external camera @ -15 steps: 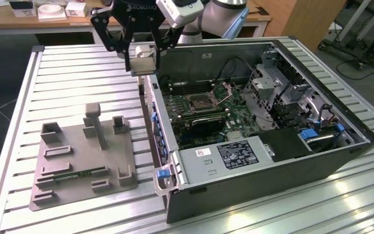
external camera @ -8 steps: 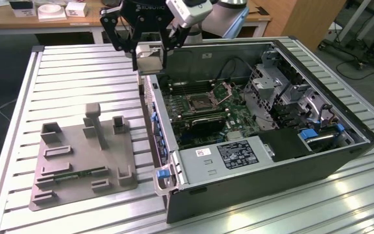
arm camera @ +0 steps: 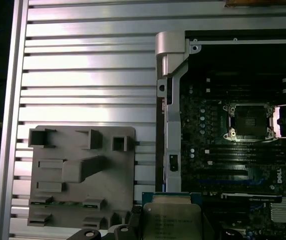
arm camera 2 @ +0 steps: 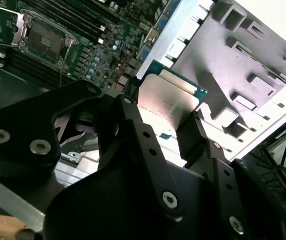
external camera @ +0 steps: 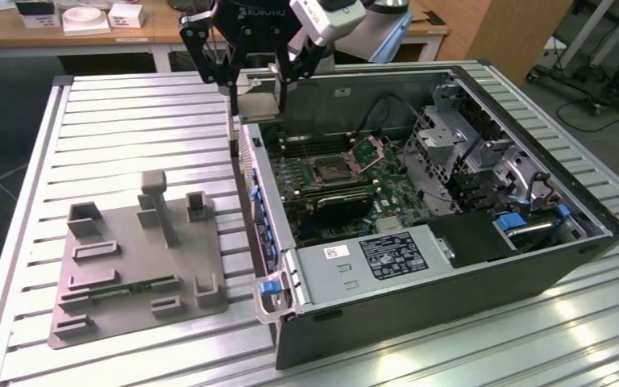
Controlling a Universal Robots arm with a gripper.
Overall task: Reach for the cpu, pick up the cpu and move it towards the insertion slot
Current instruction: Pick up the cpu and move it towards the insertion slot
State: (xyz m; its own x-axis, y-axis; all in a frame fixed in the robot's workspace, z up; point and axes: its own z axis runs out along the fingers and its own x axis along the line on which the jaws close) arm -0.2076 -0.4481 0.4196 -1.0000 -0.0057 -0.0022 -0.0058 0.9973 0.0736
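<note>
My gripper (external camera: pixel 255 81) hangs high over the left wall of the open computer case (external camera: pixel 417 306), at the back of the table. It is shut on the cpu (arm camera 2: pixel 168 107), a thin square chip with a silver-grey top plate and a green rim. In both wrist views the chip sits between the black fingers (arm camera 2: pixel 132 130), and its plate (arm camera: pixel 172 220) faces the camera. The insertion slot (external camera: pixel 331 168) is a dark square socket in a shiny frame on the motherboard, with its metal flap (external camera: pixel 369 151) raised. The slot (arm camera: pixel 249 121) lies apart from the chip, inside the case.
A grey plastic fixture (external camera: pixel 138 258) with upright posts lies on the ribbed aluminium table (external camera: pixel 126 121) at the exterior view's left; a green memory stick (external camera: pixel 126 289) rests in it. Inside the case are black memory slots (arm camera: pixel 233 152), cables and a drive cage (external camera: pixel 471 153).
</note>
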